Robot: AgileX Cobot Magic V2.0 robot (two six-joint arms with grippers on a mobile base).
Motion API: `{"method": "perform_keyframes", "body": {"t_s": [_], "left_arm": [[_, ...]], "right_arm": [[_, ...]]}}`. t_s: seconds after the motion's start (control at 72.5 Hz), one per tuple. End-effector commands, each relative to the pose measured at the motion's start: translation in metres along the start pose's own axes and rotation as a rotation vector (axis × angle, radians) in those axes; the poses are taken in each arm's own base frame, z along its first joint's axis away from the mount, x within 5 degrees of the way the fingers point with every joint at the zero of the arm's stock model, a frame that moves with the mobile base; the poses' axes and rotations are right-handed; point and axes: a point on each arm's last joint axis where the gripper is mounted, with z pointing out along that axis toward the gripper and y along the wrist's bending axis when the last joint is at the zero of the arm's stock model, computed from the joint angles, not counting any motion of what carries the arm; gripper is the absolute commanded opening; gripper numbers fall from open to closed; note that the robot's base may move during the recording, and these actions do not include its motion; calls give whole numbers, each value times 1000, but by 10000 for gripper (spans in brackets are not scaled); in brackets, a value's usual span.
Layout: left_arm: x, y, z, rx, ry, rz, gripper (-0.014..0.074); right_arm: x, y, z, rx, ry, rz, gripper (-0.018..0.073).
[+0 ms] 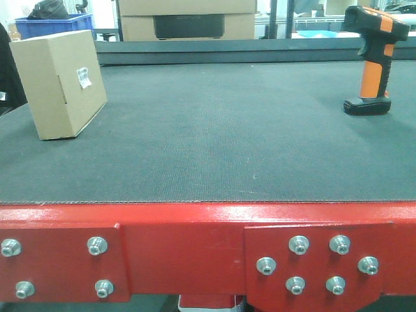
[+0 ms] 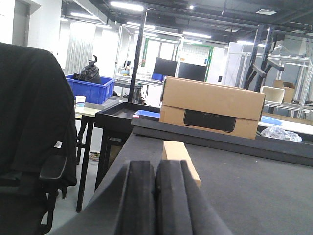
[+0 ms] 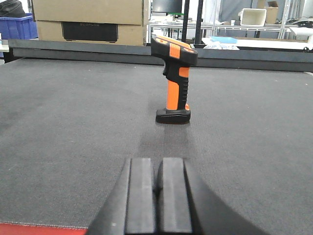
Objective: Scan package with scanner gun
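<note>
A brown cardboard package [image 1: 58, 83] with a white label [image 1: 84, 77] stands at the far left of the dark mat; its narrow edge shows in the left wrist view [image 2: 180, 159], straight ahead of my left gripper [image 2: 155, 169], which is shut and empty. An orange and black scanner gun [image 1: 372, 60] stands upright on its base at the far right. In the right wrist view the scanner gun [image 3: 173, 81] is straight ahead of my right gripper [image 3: 158, 169], well apart from it. That gripper is shut and empty. Neither gripper shows in the front view.
The dark mat [image 1: 221, 130] covers a table with a red bolted front edge [image 1: 195, 253]. A raised ledge with a large cardboard box [image 1: 187, 18] runs along the back. A blue crate [image 1: 52, 25] and a chair with a black jacket [image 2: 34, 122] stand off the left side.
</note>
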Motion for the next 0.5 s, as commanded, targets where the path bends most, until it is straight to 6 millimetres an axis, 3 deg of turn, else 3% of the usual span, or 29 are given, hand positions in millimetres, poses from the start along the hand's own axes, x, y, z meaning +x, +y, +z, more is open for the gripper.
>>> {"method": "perform_keyframes", "body": {"t_s": [0.0, 0.482], "left_arm": [[-2, -1, -1, 14, -19, -10, -94], [-2, -1, -1, 14, -19, -10, -94]], "right_arm": [[-1, 0, 0, 1, -14, -7, -168], [-1, 0, 0, 1, -14, -7, -168]]}}
